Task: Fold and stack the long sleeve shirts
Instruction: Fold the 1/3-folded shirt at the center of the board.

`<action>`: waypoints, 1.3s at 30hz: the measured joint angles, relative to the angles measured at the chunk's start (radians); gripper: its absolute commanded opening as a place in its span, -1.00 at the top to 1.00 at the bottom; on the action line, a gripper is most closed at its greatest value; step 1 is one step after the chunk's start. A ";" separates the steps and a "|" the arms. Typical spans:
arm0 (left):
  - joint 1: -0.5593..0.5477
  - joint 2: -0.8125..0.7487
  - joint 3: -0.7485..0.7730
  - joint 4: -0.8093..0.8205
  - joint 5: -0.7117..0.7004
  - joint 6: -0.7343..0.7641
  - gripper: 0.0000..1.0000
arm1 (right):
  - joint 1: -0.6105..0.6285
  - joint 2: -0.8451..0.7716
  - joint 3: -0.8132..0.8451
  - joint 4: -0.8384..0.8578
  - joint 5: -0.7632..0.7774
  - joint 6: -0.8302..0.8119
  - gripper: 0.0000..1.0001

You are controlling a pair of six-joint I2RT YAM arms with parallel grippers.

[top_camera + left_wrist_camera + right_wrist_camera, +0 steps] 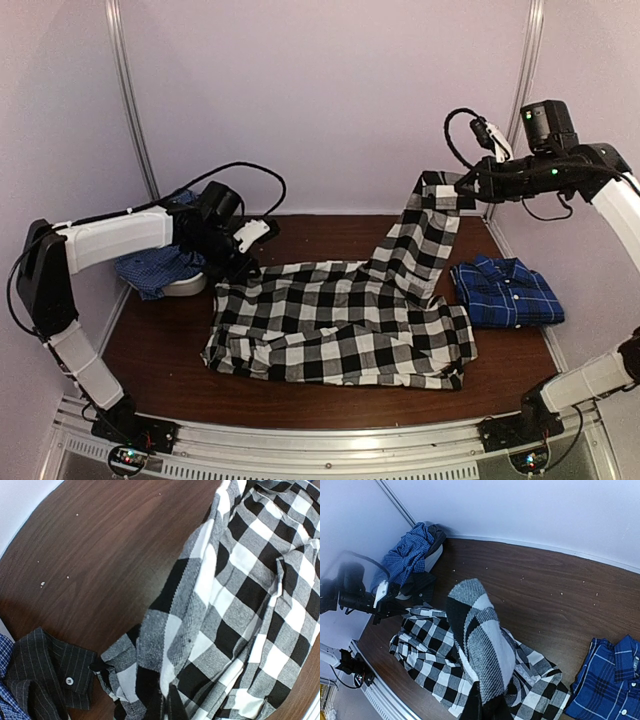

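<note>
Two robot arms. The left arm (110,240) and right arm (622,208) have white shells between black joints. The left gripper (243,265) and right gripper (465,186) are black, each beside a white wrist camera (250,233). Thin black cables (250,170) loop off the wrists.

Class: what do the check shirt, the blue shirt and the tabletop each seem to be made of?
Check shirt: soft matte woven cloth, twill lines, drapes. Blue shirt: smoother woven cloth, perhaps cotton, folds flat. Tabletop: dark wood or wood-look laminate, grain streaks, faint sheen.

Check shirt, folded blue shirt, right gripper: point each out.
Check shirt (340,330), top external view, middle of spread body.
Folded blue shirt (507,292), top external view, front panel.
Right gripper (462,188), top external view, between fingertips.
</note>
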 measured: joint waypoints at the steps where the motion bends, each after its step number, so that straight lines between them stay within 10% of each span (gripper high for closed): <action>1: -0.009 -0.014 -0.017 0.005 -0.005 -0.002 0.99 | 0.000 -0.029 -0.033 0.007 -0.009 0.005 1.00; 24: -0.130 0.005 -0.214 0.039 -0.111 -0.009 0.63 | 0.000 -0.329 -0.319 -0.048 -0.113 0.134 1.00; 39: -0.131 0.027 -0.230 0.002 -0.153 -0.005 1.00 | 0.000 -0.442 -0.414 -0.111 -0.222 0.208 1.00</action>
